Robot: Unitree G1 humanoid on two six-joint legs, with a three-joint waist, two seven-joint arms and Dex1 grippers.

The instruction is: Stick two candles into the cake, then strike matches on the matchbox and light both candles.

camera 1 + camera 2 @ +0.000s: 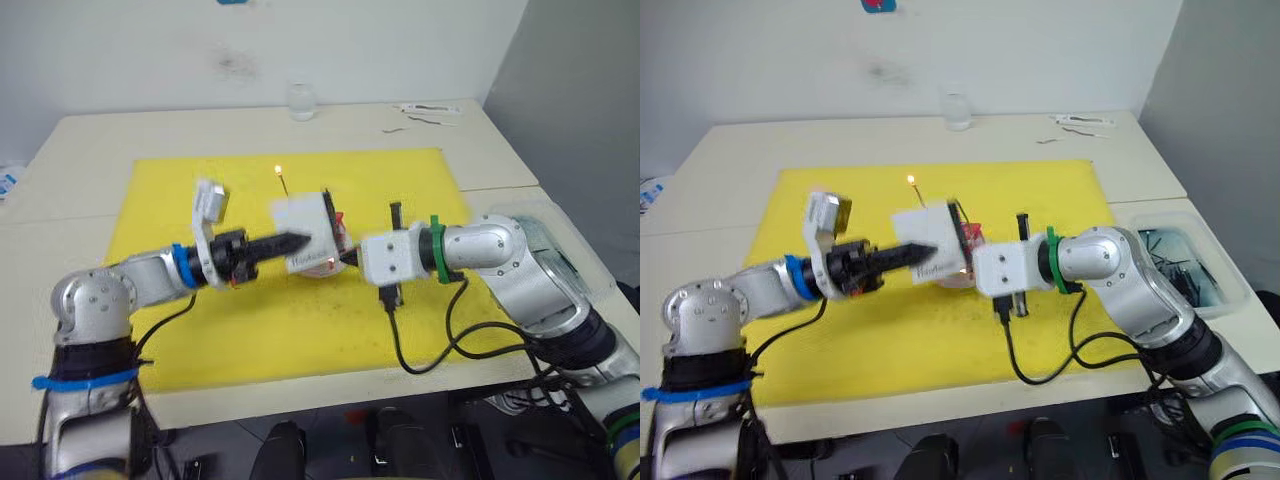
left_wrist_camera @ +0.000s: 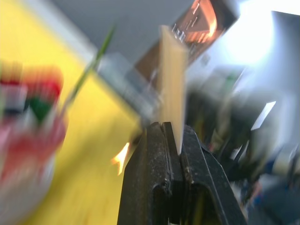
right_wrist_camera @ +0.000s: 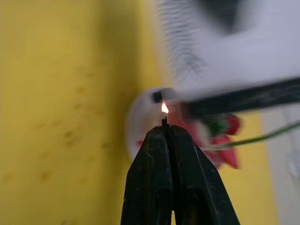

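My left gripper (image 1: 300, 241) is shut on the white matchbox (image 1: 305, 230) and holds it on edge just above the cake (image 1: 340, 236), hiding most of it. The cake's white plate (image 1: 322, 272) peeks out below. Behind the box a thin candle (image 1: 286, 186) rises with a small flame at its tip. A greenish candle (image 3: 262, 136) slants out of the cake (image 3: 211, 129). My right gripper (image 3: 164, 125) is shut on a short dark match (image 3: 164, 120) whose tip burns beside the cake and close under the matchbox (image 2: 171, 84).
A yellow mat (image 1: 200, 330) covers the table's middle. A clear glass (image 1: 302, 101) stands at the back, and thin wrappers (image 1: 430, 110) lie at the back right. A clear bin (image 1: 1185, 260) of dark items sits on the table at its right edge.
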